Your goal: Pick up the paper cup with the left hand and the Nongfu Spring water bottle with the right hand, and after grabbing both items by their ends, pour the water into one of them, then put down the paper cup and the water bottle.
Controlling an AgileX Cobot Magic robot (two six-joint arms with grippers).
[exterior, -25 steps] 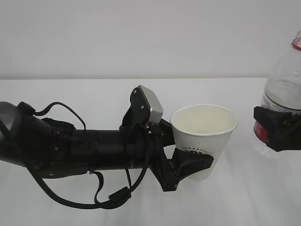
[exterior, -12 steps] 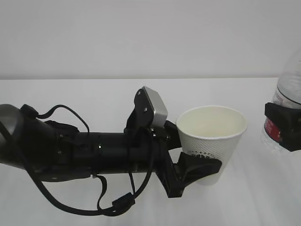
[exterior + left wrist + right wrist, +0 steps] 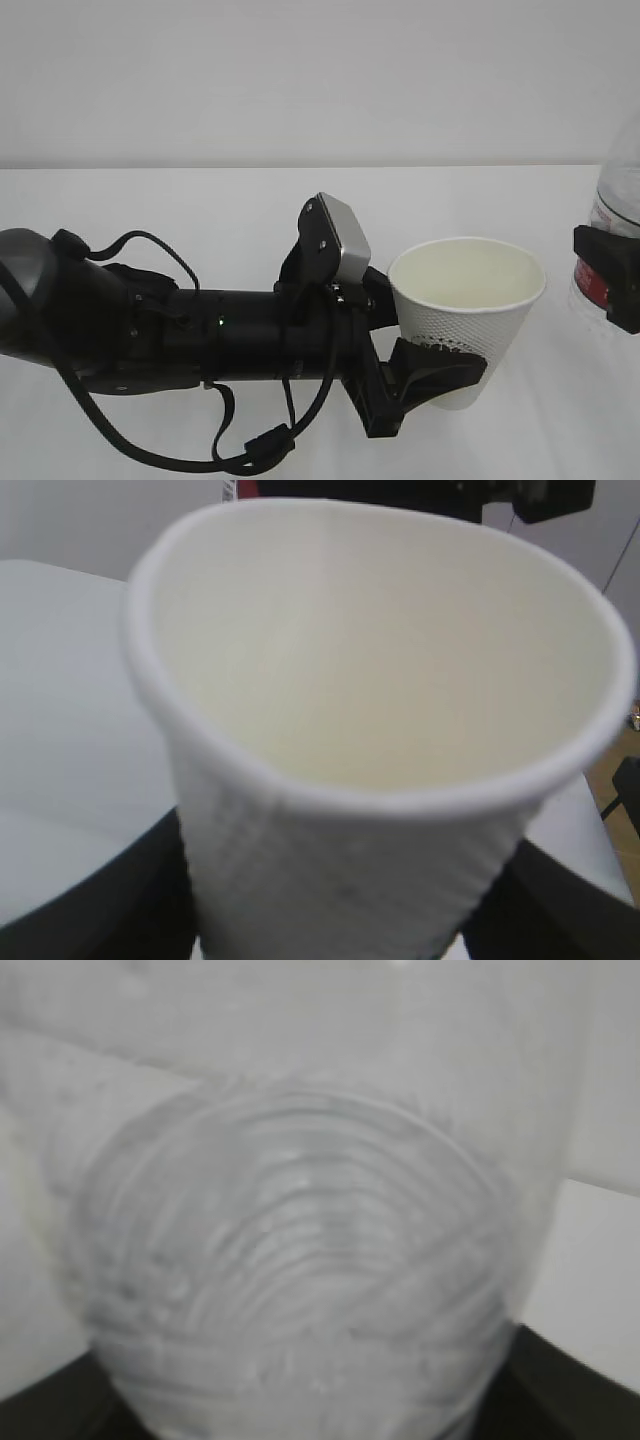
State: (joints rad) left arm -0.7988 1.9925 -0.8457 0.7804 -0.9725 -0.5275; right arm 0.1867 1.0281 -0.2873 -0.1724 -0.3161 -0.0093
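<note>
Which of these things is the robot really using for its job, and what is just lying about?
In use: paper cup, held by the left gripper; water bottle, held by the right gripper.

Lying about: nothing loose; only the white table beneath.

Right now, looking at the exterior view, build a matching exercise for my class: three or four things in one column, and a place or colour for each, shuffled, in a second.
Things
1. paper cup
2. water bottle
3. grey metal plate
4. table

Descriptions
A. at the right edge, mostly cut off
B. white surface under everything
C. white, held from the side by the left gripper
D. on top of the left arm's wrist

Pairs: 1-C, 2-A, 3-D, 4-B
</note>
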